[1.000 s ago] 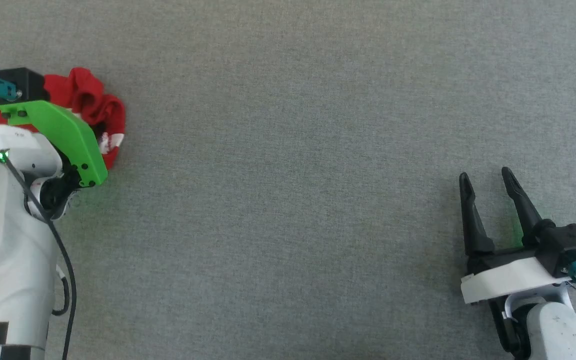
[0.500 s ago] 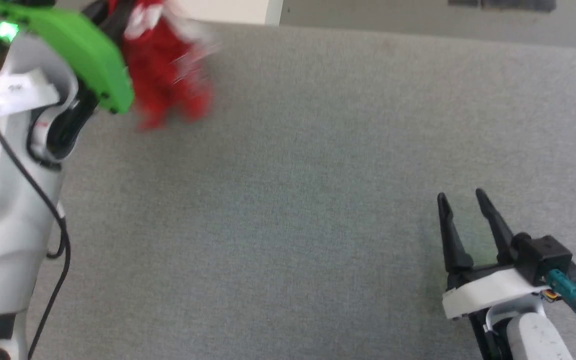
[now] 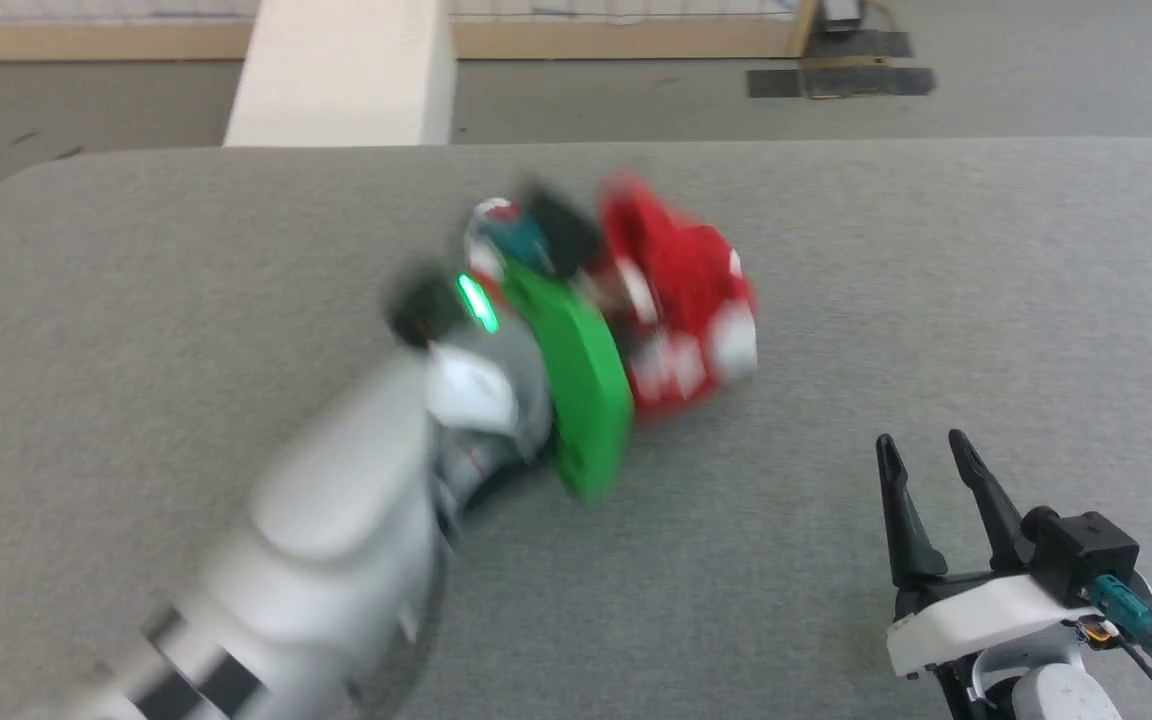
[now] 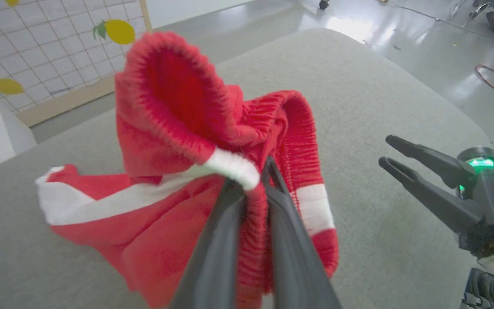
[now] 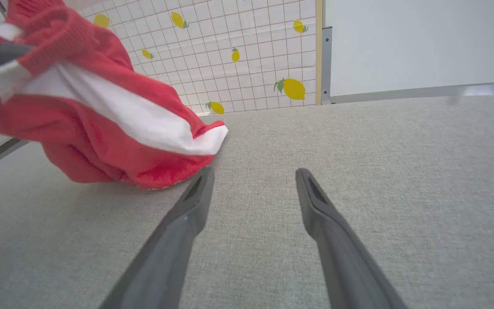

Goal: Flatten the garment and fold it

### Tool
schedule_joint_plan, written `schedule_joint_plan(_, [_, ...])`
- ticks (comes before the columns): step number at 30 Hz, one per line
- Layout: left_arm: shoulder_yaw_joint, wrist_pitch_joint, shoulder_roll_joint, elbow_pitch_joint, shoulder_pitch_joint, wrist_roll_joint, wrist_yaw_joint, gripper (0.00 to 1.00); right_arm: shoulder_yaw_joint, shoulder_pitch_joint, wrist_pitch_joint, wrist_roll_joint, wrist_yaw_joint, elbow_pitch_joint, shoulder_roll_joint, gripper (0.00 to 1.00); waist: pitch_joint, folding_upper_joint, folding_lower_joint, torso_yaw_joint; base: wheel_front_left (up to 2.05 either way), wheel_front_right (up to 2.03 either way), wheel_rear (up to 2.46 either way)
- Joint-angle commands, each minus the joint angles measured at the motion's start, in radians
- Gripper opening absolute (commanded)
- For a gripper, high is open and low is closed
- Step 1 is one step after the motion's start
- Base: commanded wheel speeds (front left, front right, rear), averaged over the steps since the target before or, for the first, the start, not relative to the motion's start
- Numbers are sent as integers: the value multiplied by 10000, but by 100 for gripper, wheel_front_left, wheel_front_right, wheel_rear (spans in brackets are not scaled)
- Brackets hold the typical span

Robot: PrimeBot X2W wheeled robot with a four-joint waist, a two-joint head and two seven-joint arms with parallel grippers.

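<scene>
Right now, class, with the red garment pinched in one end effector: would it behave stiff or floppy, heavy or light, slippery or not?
Probably floppy: the garment droops in bunched folds from the left end effector. Likely light for its size, since one narrow pinch lifts most of it. Its fuzzy knit probably resists slipping.

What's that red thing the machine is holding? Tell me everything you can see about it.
The garment is bright red, soft and fuzzy-looking, with ribbed edges, a white stripe and a white band. It is crumpled in a bunch, not flat. The left pincer is shut on a ribbed fold near the white band, holding it up, while its lower folds hang above the grey surface.
</scene>
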Motion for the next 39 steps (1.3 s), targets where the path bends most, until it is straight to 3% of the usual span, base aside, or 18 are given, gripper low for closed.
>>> schedule_joint_plan(1, [-456,161,-206,199,558,-404,-66,0,-28,92,-56,65,-13,10,-6,100,-143,-1,0,-543,0,0,0])
schedule_joint_plan(6, [-1951,777,-725,578,1773,-1449,-66,4,-71,272,-58,105,-13,-64,-6,100,-266,-1,0,-707,0,0,0])
schedule_joint_plan(7, [-2060,800,-826,660,1960,-1659,-66,70,-98,336,-58,98,-13,-79,-6,100,-311,-1,0,-683,0,0,0])
schedule_joint_plan(8, [-2109,810,-895,745,2079,-1800,-66,100,-121,398,-59,94,-13,-83,-6,100,-375,-1,0,-652,0,0,0])
schedule_joint_plan(14, [-1286,125,-1068,825,2168,-2611,-28,100,-156,686,-59,111,-13,-86,-6,100,-789,-1,0,-314,0,0,0])
schedule_joint_plan(20, [424,-1863,-446,468,1868,-2556,471,100,-83,856,-60,169,-13,-73,-6,100,-1266,-1,0,54,0,0,0])
schedule_joint_plan(25, [1610,-4280,439,363,2425,-1743,1374,100,-59,1077,-60,252,-13,-76,-6,100,-1651,-1,0,271,0,0,0])
schedule_joint_plan(28, [2153,-5672,1022,326,3105,-1029,2155,100,-95,1244,-60,292,-13,-123,-6,100,-1833,-1,0,371,0,0,0])
schedule_joint_plan(32, [2719,-6128,1557,26,4180,125,3172,100,-69,1435,84,278,-13,-294,-6,100,-1950,-1,0,441,0,0,0])
schedule_joint_plan(34, [3237,-6152,1517,-430,4810,609,3571,100,-43,1554,310,239,-13,-422,-6,100,-1971,-1,0,476,0,0,0])
schedule_joint_plan(39, [4148,-6158,1142,-1411,6409,1652,3855,100,36,1817,1124,151,-13,-976,-6,100,-1863,-1,0,526,0,0,0])
